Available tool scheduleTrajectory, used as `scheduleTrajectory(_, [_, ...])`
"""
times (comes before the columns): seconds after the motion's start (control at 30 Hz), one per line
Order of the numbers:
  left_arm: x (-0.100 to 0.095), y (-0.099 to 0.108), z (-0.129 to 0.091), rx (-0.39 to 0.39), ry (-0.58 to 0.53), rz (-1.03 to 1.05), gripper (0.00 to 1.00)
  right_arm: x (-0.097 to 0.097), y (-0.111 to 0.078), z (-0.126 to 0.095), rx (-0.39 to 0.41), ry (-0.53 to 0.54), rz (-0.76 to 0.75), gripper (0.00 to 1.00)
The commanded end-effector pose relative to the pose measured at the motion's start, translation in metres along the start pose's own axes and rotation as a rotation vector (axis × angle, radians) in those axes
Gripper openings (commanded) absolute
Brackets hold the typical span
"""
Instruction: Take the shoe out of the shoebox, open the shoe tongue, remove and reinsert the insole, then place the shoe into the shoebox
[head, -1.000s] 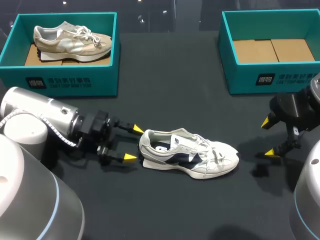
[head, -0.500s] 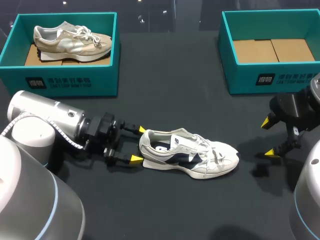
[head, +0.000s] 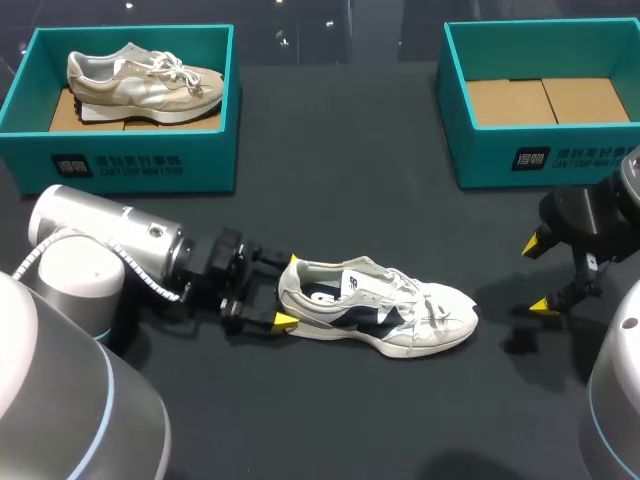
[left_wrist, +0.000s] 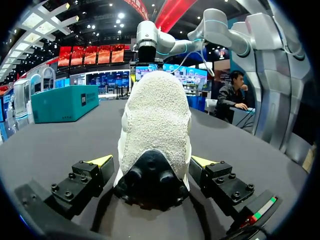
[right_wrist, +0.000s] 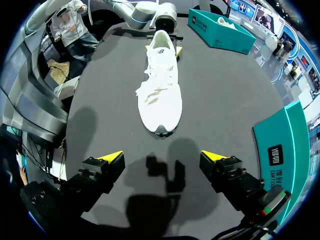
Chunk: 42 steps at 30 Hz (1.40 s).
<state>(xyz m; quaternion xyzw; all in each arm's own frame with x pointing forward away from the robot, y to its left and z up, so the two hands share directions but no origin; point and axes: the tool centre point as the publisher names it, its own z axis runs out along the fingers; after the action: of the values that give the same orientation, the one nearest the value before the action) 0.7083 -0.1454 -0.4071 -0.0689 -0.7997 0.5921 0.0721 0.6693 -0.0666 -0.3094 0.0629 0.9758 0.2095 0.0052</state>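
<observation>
One black label (head: 118, 165) marks the left shoebox (head: 215, 145), another the right shoebox (head: 480, 150).

Right gripper (right_wrist: 161, 156) low over the dark table (right_wrist: 225, 85), yellow-tipped fingers wide apart, with nothing between them except its own shadow. Ahead of it and well apart, a white shoe (right_wrist: 159, 90) flat on its sole, toe toward the gripper. At the heel of this shoe, the left gripper (right_wrist: 162, 41), with one yellow tip just beside the heel. Close beside the right gripper, a teal shoebox (right_wrist: 285, 145). Far beyond the white shoe, a second teal shoebox (right_wrist: 220, 30) with a pale shoe (right_wrist: 223, 20) inside.
</observation>
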Motion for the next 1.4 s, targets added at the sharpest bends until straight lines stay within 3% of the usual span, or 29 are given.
scheduleTrajectory(0.03, [-0.001, 0.001, 0.009, 0.003, -0.003, -0.002, 1.0, 0.001, 0.0, 0.0, 0.001, -0.002, 0.0, 1.0])
scheduleTrajectory(0.93, [0.004, -0.006, 0.038, 0.031, 0.007, -0.005, 1.0, 0.001, 0.0, 0.0, 0.001, -0.002, 0.0, 1.0])
scheduleTrajectory(0.97, [0.004, -0.006, 0.038, 0.032, 0.006, -0.005, 0.93, 0.001, 0.0, 0.0, 0.001, -0.002, 0.0, 1.0])
scheduleTrajectory(1.0, [0.004, -0.006, 0.039, 0.033, 0.005, -0.004, 0.4, 0.001, 0.0, 0.0, 0.001, -0.002, 0.0, 1.0])
scheduleTrajectory(1.03, [0.004, -0.006, 0.039, 0.034, 0.004, -0.003, 0.0, 0.001, 0.0, 0.0, 0.001, -0.002, 0.0, 1.0])
scheduleTrajectory(1.4, [0.01, -0.007, 0.037, 0.037, -0.046, -0.025, 0.0, 0.001, 0.0, 0.0, 0.001, -0.002, 0.0, 1.0])
